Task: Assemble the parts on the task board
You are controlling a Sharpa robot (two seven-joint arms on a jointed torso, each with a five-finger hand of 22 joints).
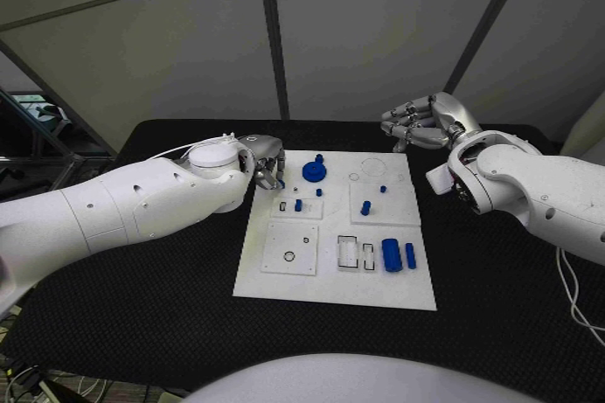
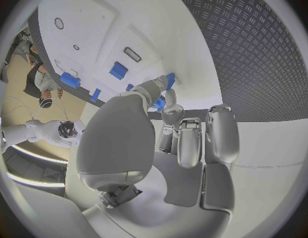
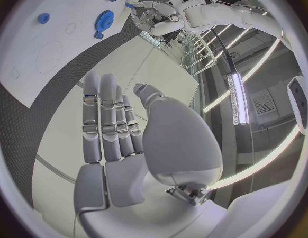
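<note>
Though its wrist hides it, left hand (image 1: 262, 158) hovers over task board (image 1: 336, 289).

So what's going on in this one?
The robot is assembling blue parts on the white task board. Its left hand is at the board's far left corner beside the blue gear; whether its fingers hold anything is unclear. The right hand hovers beyond the board's far right corner, holding nothing.

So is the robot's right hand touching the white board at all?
Apart. The head view shows the right hand raised beyond the task board's far right corner, with black table between them.
</note>
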